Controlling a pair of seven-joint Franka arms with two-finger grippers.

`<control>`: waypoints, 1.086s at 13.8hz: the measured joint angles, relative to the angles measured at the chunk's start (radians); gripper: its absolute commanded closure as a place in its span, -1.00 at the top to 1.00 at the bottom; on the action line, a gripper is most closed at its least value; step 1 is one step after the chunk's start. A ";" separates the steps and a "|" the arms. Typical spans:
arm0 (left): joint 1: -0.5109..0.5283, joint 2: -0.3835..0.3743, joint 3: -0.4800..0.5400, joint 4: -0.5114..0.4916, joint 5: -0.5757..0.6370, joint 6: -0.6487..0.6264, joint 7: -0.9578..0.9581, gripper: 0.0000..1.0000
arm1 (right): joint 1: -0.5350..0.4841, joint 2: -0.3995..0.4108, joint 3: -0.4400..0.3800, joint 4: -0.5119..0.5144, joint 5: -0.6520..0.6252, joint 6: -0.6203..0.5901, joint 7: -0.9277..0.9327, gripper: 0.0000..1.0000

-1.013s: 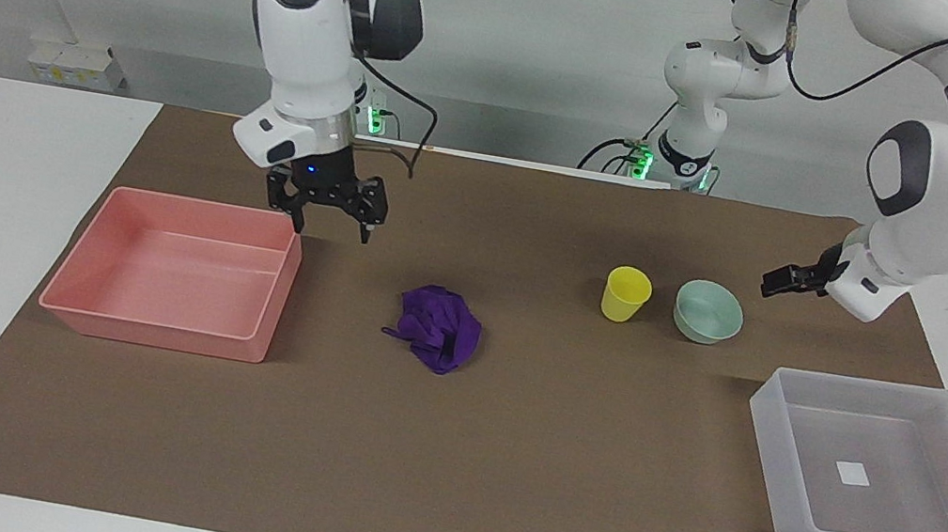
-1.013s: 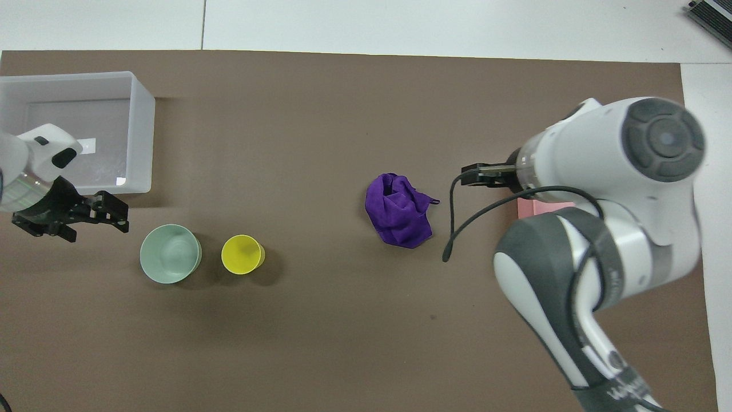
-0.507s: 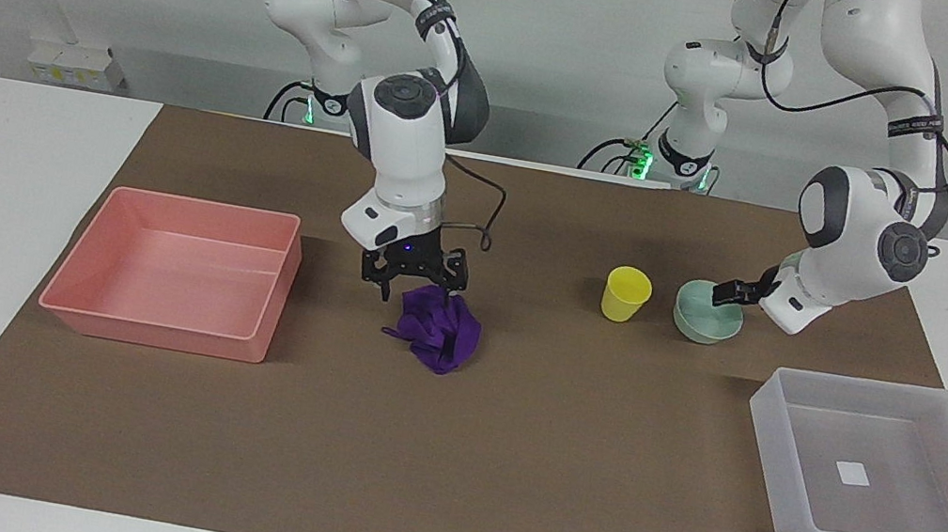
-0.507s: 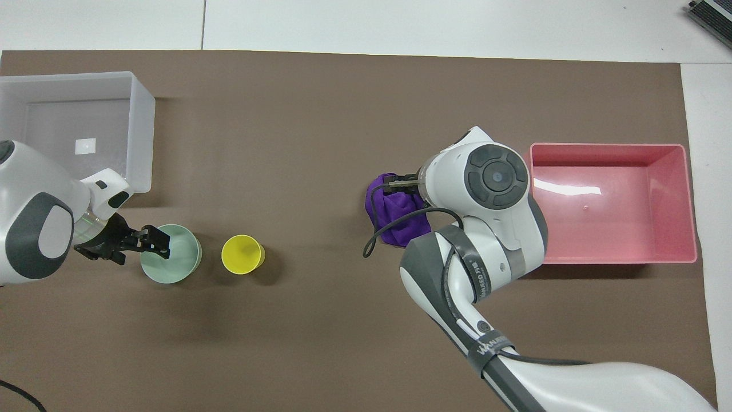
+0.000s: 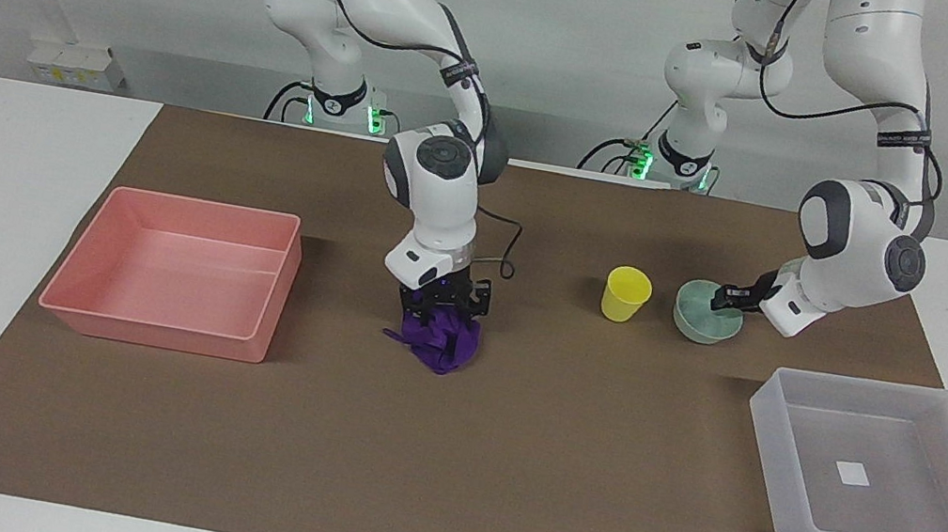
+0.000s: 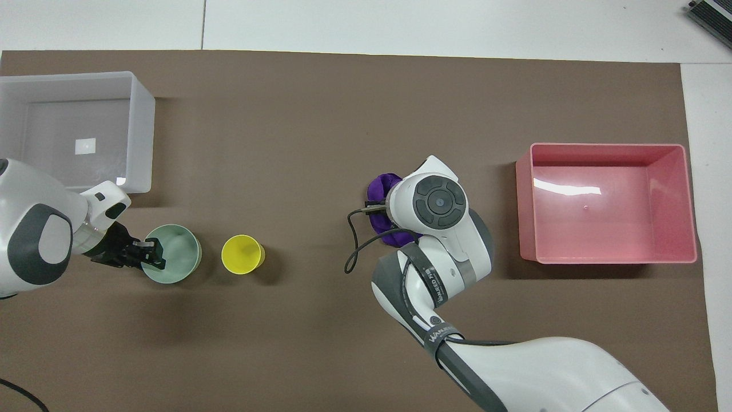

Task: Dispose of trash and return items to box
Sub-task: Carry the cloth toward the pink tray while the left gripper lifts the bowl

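Observation:
The purple wad of trash (image 5: pixel 444 345) lies mid-table on the brown mat. My right gripper (image 5: pixel 444 307) is down on its top; in the overhead view the right wrist covers most of the wad (image 6: pixel 380 186). The mint-green bowl (image 5: pixel 704 317) and the yellow cup (image 5: pixel 627 293) stand side by side toward the left arm's end. My left gripper (image 6: pixel 153 255) is open at the bowl's (image 6: pixel 174 263) rim, on the side away from the cup (image 6: pixel 243 254); it also shows in the facing view (image 5: pixel 731 297). The translucent box (image 5: pixel 889 408) is empty.
The empty pink tray (image 5: pixel 164 331) sits toward the right arm's end of the table (image 6: pixel 606 151). The box (image 6: pixel 140 131) stands farther from the robots than the bowl. The brown mat (image 5: pixel 442 470) covers most of the white table.
My right gripper swung from over the pink tray's corner to the wad and came down onto it. My left gripper moved in to the bowl and sank to its rim.

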State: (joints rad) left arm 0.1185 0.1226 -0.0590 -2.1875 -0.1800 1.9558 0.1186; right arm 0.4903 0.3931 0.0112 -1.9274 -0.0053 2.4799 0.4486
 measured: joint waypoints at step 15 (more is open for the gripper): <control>0.225 0.206 0.010 0.766 0.037 -0.223 0.007 -1.00 | -0.174 -0.208 -0.022 0.114 -0.008 -0.294 0.045 -1.00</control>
State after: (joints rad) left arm 0.3439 0.3285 -0.0495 -1.4211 -0.1432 1.7324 0.1251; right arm 0.3160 0.1855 -0.0104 -1.8134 -0.0134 2.1855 0.4932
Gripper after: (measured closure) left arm 0.974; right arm 0.881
